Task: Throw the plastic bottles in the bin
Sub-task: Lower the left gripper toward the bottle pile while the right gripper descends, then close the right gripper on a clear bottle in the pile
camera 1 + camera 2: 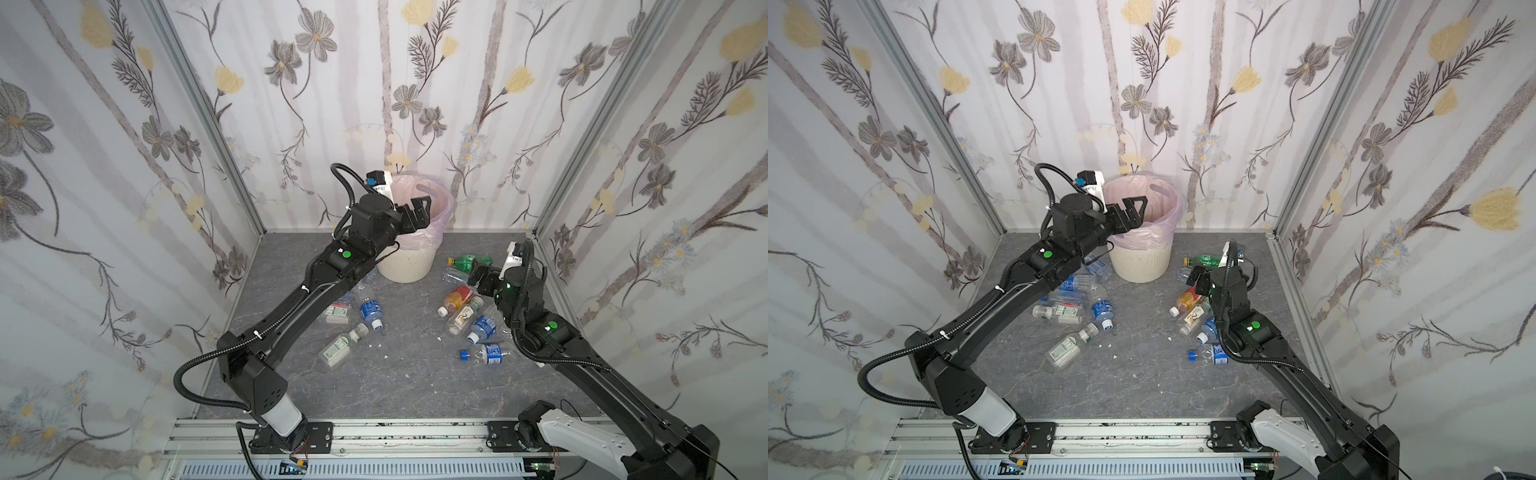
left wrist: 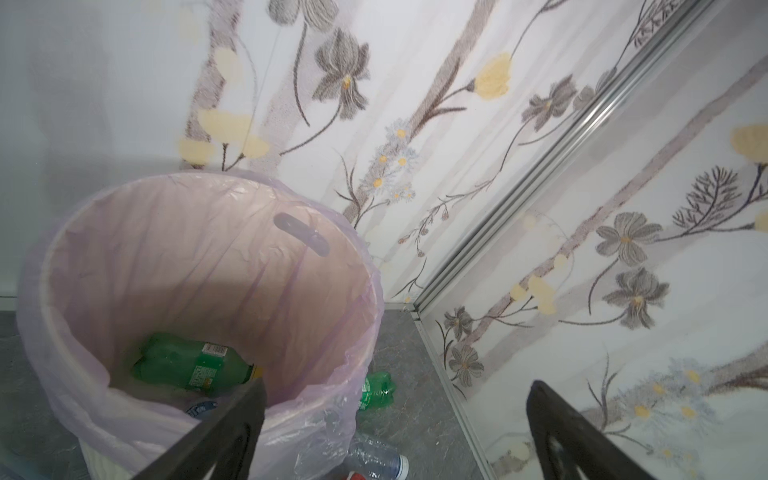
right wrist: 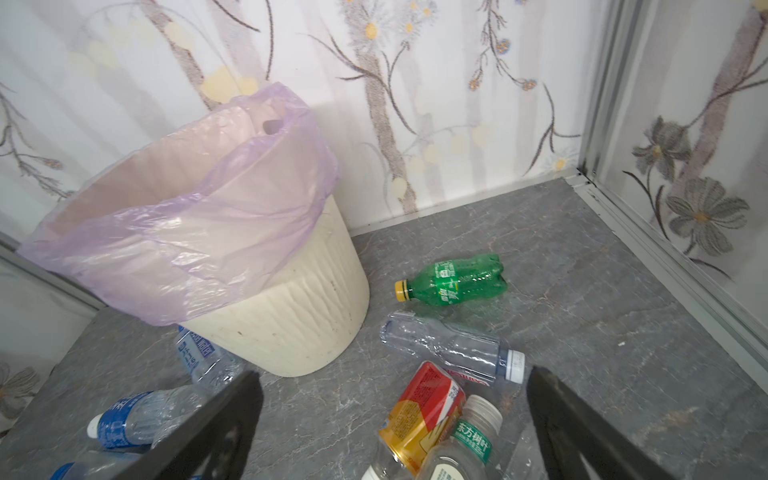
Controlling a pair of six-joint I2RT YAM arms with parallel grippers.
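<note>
BOTTLE CLEAR-UP: The left hand (image 1: 419,211) hung over the near rim of the cream, ribbed, pink-lined bin (image 1: 405,266) at the back of the grey surface (image 1: 395,386), its jaws spread wide and holding nothing, while a green bottle (image 2: 191,365) lay at the bottom of the bin. Across the surface the right hand (image 1: 478,272), equally wide open and empty, hovered just above a cluster of bottles to the right of the bin. The cluster held an orange bottle (image 3: 424,411) with a red label, a clear crumpled bottle (image 3: 449,351) with a white cap, and a white-capped bottle (image 3: 467,440) with a green label touching the orange one. Nearer the wall lay a second green bottle (image 3: 453,280) with a yellow cap. Several blue-labelled bottles (image 1: 1102,309) lay on their sides beside and under the left arm, all outside the bin. The job appeared to be at an early stage, with one drop seemingly finished and the right hand lining up a pick. That pick would likely call for lowering the jaws astride a single bottle's body, probably the orange one, without catching its neighbour. Light, thin-walled and partly crushed, the bottles looked apt to roll or buckle.
</note>
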